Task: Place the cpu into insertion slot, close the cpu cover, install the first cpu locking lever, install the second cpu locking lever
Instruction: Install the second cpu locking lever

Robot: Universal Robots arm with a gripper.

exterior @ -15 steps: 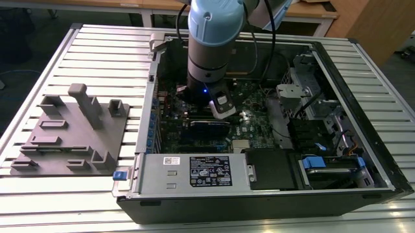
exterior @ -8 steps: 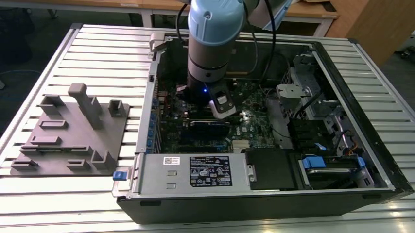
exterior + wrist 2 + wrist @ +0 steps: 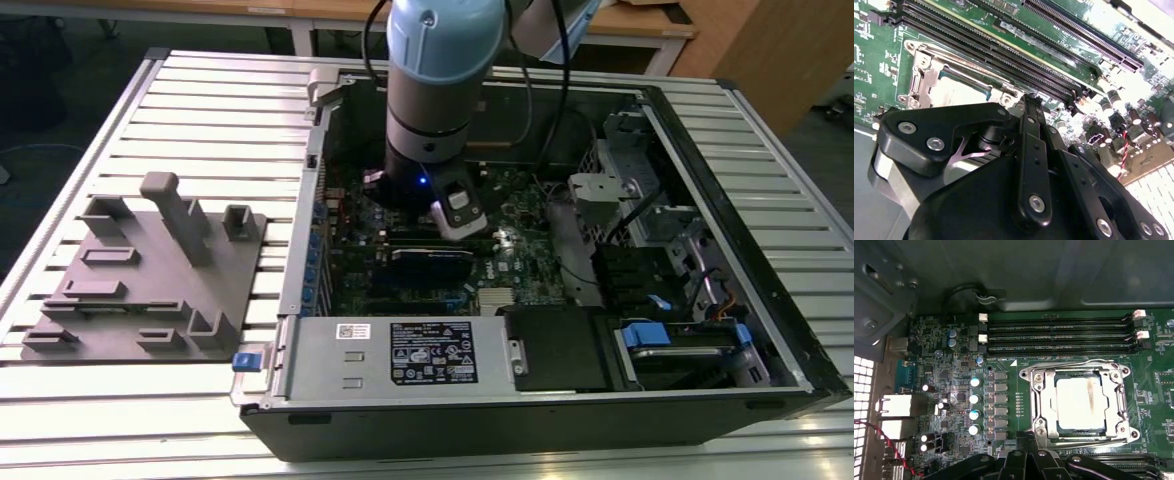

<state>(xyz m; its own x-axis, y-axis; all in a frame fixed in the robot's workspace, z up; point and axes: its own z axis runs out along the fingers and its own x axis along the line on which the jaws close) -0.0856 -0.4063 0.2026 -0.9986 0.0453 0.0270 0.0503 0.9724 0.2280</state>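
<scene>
The cpu [image 3: 1079,402] lies flat in the insertion slot [image 3: 1035,376], its pale metal top showing a brown streak. The cpu cover [image 3: 1041,405] is down over it, framing the chip. Thin wire locking levers [image 3: 1069,365] run along two opposite sides of the socket; whether they are hooked I cannot tell. My gripper [image 3: 1021,442] hovers just beside the socket's edge, shut with nothing between its fingers. In the second wrist view the fingertips [image 3: 1029,100] meet next to the cpu [image 3: 961,92] and cover [image 3: 921,80]. In the exterior view the arm [image 3: 427,120] reaches down into the open computer case.
Long black memory slots [image 3: 1059,332] run beside the socket. Round capacitors [image 3: 974,405] and a red cable [image 3: 884,440] sit on the other side. A grey fixture plate [image 3: 134,280] lies at the exterior view's left, outside the case wall [image 3: 314,180]. A labelled metal box [image 3: 400,350] fills the case front.
</scene>
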